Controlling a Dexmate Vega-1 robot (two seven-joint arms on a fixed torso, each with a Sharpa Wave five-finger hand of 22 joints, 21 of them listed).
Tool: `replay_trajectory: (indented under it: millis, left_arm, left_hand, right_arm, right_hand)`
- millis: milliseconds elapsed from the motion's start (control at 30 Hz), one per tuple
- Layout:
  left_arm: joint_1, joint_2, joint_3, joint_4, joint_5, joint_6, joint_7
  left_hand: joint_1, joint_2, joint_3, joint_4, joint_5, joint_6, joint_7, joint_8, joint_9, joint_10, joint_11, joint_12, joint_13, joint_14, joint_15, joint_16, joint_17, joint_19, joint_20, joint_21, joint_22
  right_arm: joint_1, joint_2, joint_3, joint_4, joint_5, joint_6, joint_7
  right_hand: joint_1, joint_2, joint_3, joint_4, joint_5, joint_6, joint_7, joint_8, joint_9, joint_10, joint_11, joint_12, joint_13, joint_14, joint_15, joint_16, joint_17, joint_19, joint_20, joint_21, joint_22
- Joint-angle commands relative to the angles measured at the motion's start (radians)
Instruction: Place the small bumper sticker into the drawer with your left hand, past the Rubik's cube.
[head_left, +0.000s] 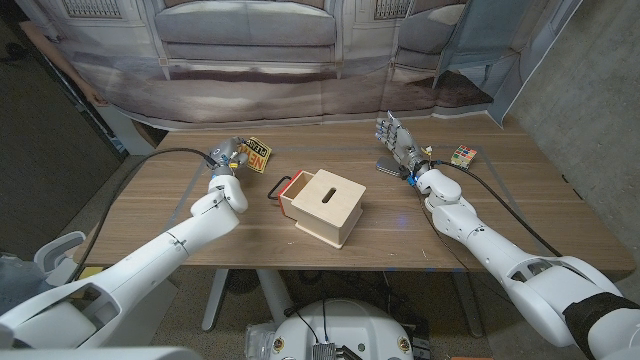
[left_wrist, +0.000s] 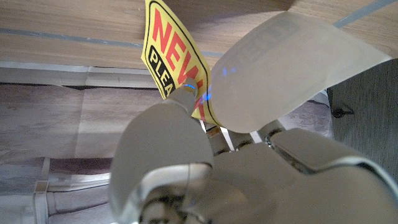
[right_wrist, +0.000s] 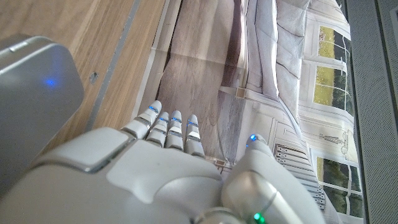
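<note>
A: Far left, what does the left hand have?
B: It pinches the small bumper sticker, yellow with red lettering, lifted off the worktop, left of the drawer.
A: Middle?
B: Wooden box, slot on top, red-edged drawer pulled out toward the sticker.
A: Right side?
B: Right hand raised, holding nothing, fingers straight and side by side. Rubik's cube just beyond, near the worktop's back right.
</note>
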Motion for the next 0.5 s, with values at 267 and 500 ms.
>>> replay_trajectory:
  millis: [267, 500]
  left_arm:
    - [0.023, 0.053, -0.013, -0.074, 0.009, 0.015, -0.036]
    - [0.037, 0.077, -0.020, -0.106, 0.017, 0.012, -0.047]
  left_hand:
    - [0.002, -0.007, 0.004, 0.007, -0.001, 0.008, -0.004, -0.003, 0.003, 0.007, -0.001, -0.006, 0.003, -0.002, -0.080, -0.003, 0.004, -0.007, -0.001, 0.001, 0.002]
    - [0.001, -0.009, 0.004, 0.009, -0.002, 0.006, -0.006, -0.006, 0.003, 0.006, 0.000, -0.009, 0.003, -0.002, -0.081, -0.006, 0.005, -0.009, -0.001, 0.001, 0.002]
  right_arm:
    - [-0.018, -0.013, 0.002, -0.043, -0.006, -0.011, -0.022]
    - [-0.026, -0.018, 0.004, -0.057, -0.004, -0.017, -0.028]
  right_hand:
    - [0.005, 0.009, -0.002, -0.005, 0.000, 0.009, -0.001, 0.003, 0.004, 0.014, -0.005, -0.002, 0.002, 0.006, -0.001, 0.000, 0.004, 0.010, 0.000, -0.003, 0.005]
    - [0.005, 0.009, -0.002, -0.006, 0.000, 0.009, -0.001, 0.003, 0.004, 0.015, -0.003, -0.002, 0.002, 0.007, 0.000, 0.000, 0.003, 0.011, 0.001, -0.003, 0.005]
